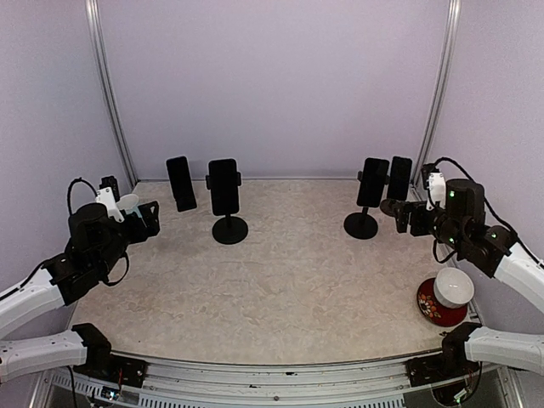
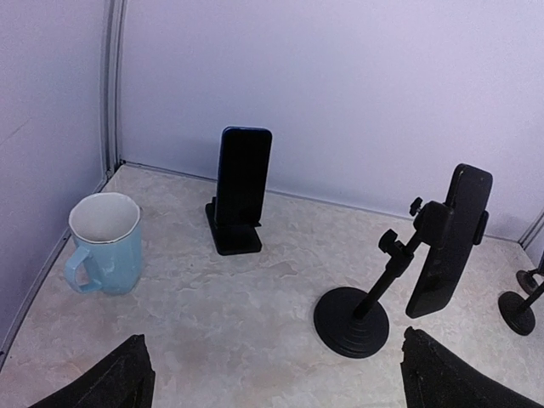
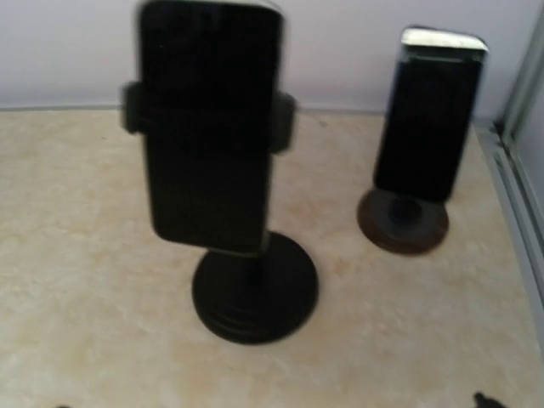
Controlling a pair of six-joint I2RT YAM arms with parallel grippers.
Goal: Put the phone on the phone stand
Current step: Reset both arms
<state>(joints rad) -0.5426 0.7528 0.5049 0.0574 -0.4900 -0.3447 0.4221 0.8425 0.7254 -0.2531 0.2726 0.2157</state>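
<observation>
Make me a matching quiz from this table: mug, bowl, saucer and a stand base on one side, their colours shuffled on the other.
Things
1. mug
2. bowl
3. saucer
4. stand base

Colours
A. red
B. black
C. light blue
D. white

Pairs: 1-C, 2-D, 3-A, 4-B

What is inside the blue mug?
The blue mug shows only its white inner wall below the rim; its near side hides the bottom, so contents cannot be told.
</observation>
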